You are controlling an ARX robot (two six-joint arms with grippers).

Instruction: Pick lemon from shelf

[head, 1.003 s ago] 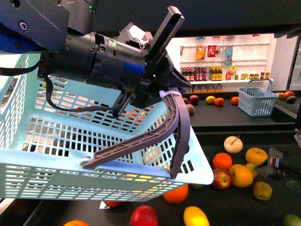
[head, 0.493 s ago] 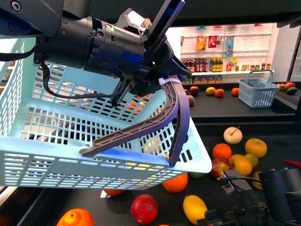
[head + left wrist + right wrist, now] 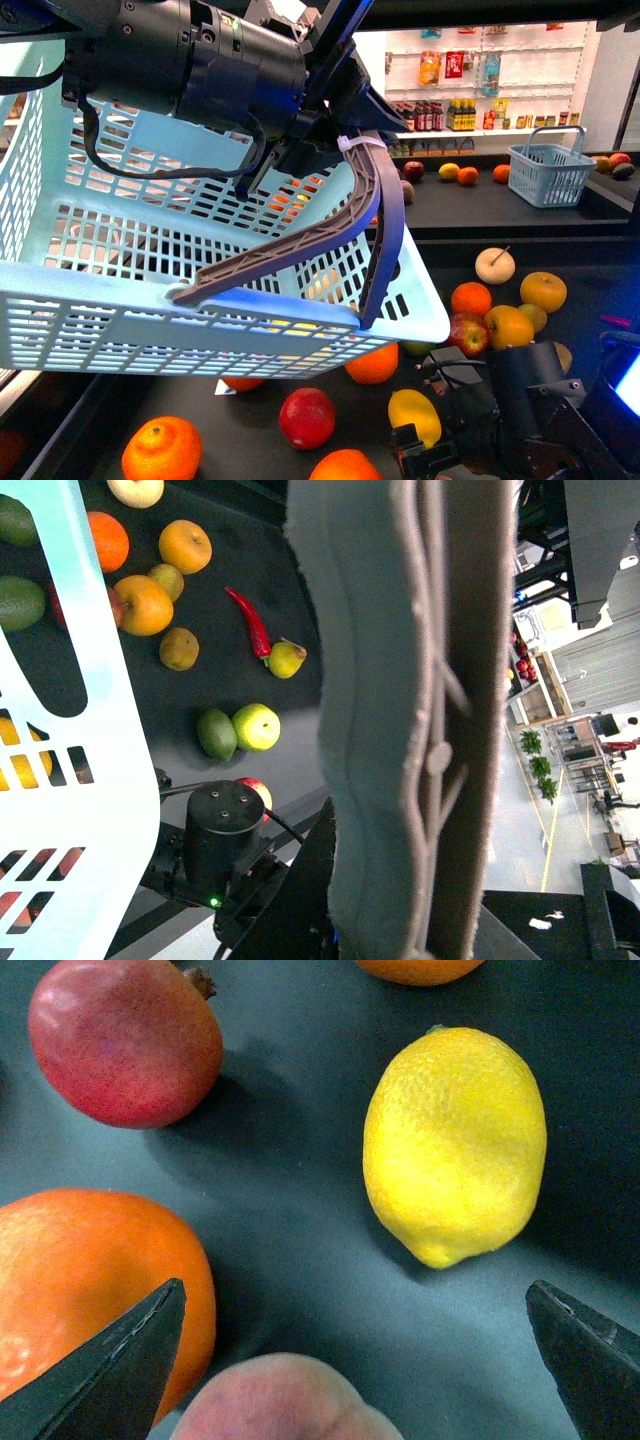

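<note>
Upper right of the right wrist view, the lemon [image 3: 455,1145] looks firm, light, slick; right gripper [image 3: 352,1300], spread wide, should pinch its middle; left gripper [image 3: 343,152] clamps the basket handle [image 3: 290,265]

This is a grocery shop. White wall shelves [image 3: 480,100] at the back carry rows of bottles [image 3: 459,113] and hanging packets [image 3: 432,68]. Fruit lies loose on a black display deck [image 3: 240,440]: an orange [image 3: 161,450], a red fruit [image 3: 306,417], a lemon [image 3: 414,415]. More fruit sits on a second dark counter [image 3: 470,228] behind, beside a small blue shopping basket [image 3: 548,178]. A large pale blue shopping basket [image 3: 200,330] with a grey handle [image 3: 300,262] fills the near view
</note>
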